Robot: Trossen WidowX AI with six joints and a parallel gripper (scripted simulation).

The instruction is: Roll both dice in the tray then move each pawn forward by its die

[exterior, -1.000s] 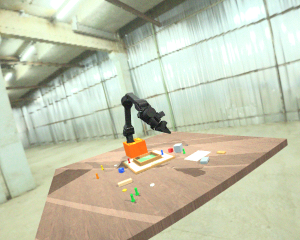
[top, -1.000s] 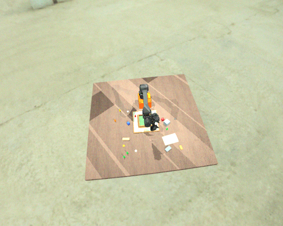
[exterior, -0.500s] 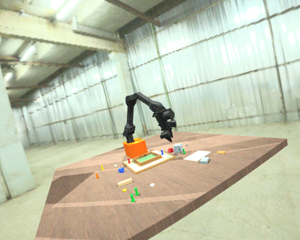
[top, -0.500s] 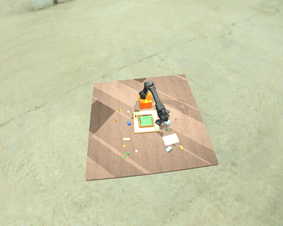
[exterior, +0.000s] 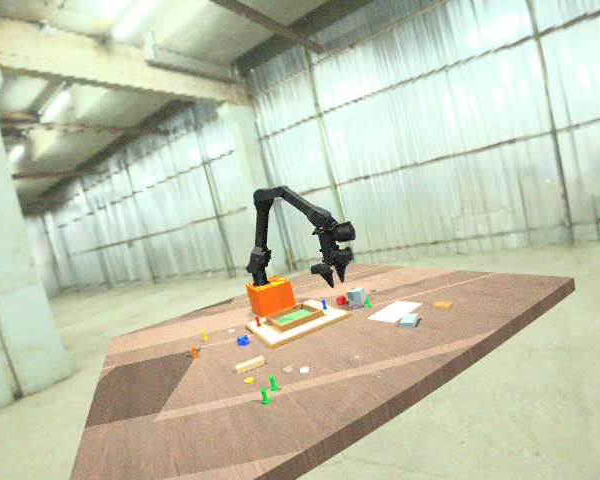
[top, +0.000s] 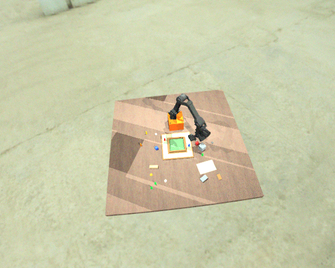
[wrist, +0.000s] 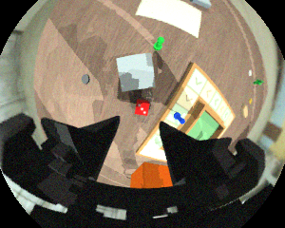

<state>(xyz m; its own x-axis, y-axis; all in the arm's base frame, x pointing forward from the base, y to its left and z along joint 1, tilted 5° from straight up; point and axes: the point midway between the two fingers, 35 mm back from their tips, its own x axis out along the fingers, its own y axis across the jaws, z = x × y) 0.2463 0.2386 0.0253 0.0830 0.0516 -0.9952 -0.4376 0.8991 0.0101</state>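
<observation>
My gripper (top: 196, 139) (exterior: 337, 284) (wrist: 139, 121) is open and empty, above the red die (top: 197, 143) (exterior: 340, 300) (wrist: 142, 107). That die lies on the table beside the board, close to a grey block. The blue die (top: 156, 148) (exterior: 242, 339) lies on the table on the board's other side. The tray (top: 177, 151) (wrist: 194, 114) has a green floor and no die in it. The red pawn (top: 164, 139) (exterior: 257, 321) stands on the board's left track in the top view. The blue pawn (top: 188, 145) (exterior: 324, 304) (wrist: 179, 117) stands on its right track.
The grey block (top: 202, 147) (exterior: 356, 296) (wrist: 136, 72) almost touches the red die. A green pawn (top: 202, 154) (exterior: 368, 302) (wrist: 159, 44) and a white sheet (top: 206, 166) (exterior: 395, 311) (wrist: 170, 18) lie beyond it. Other pawns, discs and a wooden block (top: 153, 166) (exterior: 249, 364) are scattered around.
</observation>
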